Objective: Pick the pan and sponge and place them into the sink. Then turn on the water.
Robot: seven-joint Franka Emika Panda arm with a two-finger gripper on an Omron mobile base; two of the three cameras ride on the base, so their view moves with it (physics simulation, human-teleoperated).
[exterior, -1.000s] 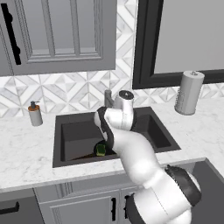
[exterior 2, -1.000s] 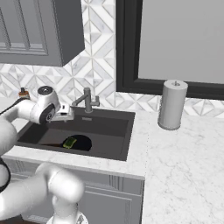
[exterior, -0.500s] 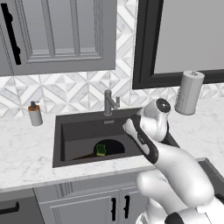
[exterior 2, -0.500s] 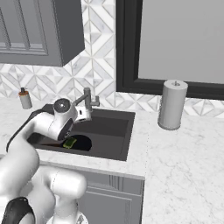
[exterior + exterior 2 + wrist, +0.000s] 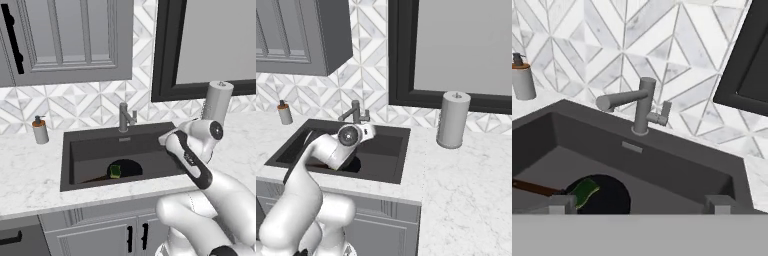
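The black pan (image 5: 606,196) lies flat on the floor of the dark grey sink (image 5: 677,172), its reddish-brown handle (image 5: 532,187) running left. The sponge (image 5: 586,191), green face up, rests on the pan's left part; the left base view shows the sponge (image 5: 115,171) on the pan (image 5: 129,167) too. My gripper (image 5: 640,204) is open and empty, above the sink's near right part, facing the grey faucet (image 5: 643,105) with its side lever (image 5: 663,115). No water runs. My hand (image 5: 169,139) hovers over the sink's right rim (image 5: 172,125).
A grey soap dispenser (image 5: 40,130) stands on the marble counter left of the sink. A paper towel roll (image 5: 218,102) stands at the back right, below the dark window frame (image 5: 747,65). The roll (image 5: 452,120) is right of the basin (image 5: 393,152).
The arm has swung from over the sink's middle to its right side, and the hand now faces the faucet. Pan and sponge have not moved. The gripper stays open.
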